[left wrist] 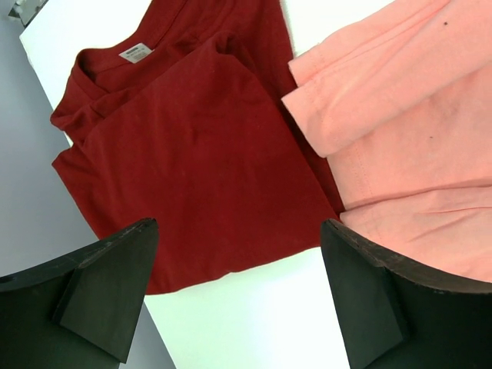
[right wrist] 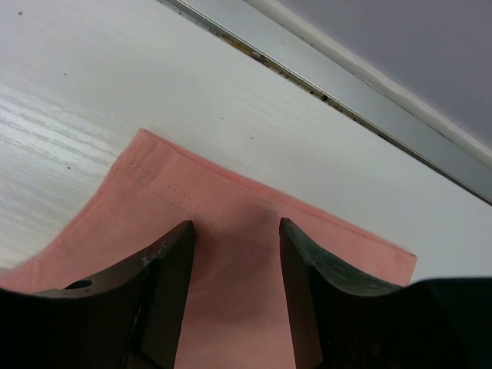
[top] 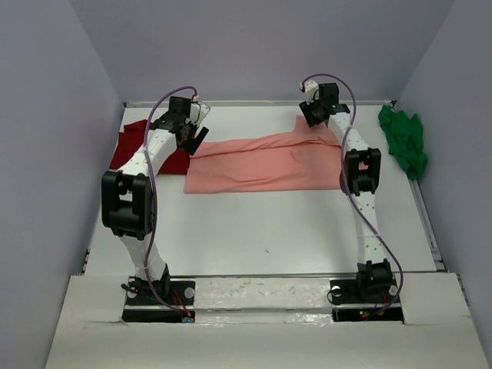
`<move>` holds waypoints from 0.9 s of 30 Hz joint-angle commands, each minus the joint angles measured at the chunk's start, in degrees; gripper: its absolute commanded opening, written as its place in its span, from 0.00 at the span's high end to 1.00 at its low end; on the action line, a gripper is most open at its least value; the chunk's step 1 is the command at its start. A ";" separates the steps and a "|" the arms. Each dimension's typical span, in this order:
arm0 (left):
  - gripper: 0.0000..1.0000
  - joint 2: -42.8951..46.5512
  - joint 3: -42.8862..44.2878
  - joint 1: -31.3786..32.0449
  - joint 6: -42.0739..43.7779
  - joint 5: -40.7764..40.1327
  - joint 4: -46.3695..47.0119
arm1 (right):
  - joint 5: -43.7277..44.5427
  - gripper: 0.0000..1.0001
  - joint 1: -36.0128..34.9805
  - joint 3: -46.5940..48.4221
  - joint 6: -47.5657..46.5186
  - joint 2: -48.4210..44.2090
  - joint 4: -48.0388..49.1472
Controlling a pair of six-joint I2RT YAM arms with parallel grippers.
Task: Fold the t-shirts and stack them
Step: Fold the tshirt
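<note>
Top view, shirts: the salmon-pink shirt (top: 261, 161) lies stretched across the far half of the surface (top: 269, 223). The dark red shirt (top: 127, 142) touches its left end, and the green shirt (top: 403, 138) sits crumpled at the far right, well apart.
Top view, arms: both reach far out, the left claw (top: 196, 138) where red meets pink and the right claw (top: 314, 117) at the pink shirt's far right corner.
Left wrist view: the left claw (left wrist: 238, 231) is spread wide and holds nothing. It hovers above the dark red shirt (left wrist: 192, 154), which lies flat with its neck label (left wrist: 136, 52) showing; a pink sleeve (left wrist: 400, 115) is just beside.
Right wrist view: the right claw (right wrist: 234, 231) is half spread, its fingers astride the pink hem (right wrist: 154, 207). The cloth lies flat between them, unpinched as far as I can see.
Step in hand: I judge it is folding the pink shirt; nothing is stacked yet.
Next move: likely the right claw alone must close on the pink edge and draw it right, the left one staying open.
</note>
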State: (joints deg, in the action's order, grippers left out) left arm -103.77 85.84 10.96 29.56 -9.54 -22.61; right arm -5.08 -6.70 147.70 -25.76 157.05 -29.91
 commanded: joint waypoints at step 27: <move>0.01 -0.56 1.08 3.45 2.25 -3.82 -1.21 | -11.87 0.80 4.33 -1.62 -0.69 -3.24 -7.70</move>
State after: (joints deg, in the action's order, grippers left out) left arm -104.68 85.84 14.00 30.89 -12.43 -23.22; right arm -10.66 -2.59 147.35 -25.91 156.88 -32.18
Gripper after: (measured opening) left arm 0.989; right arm 0.240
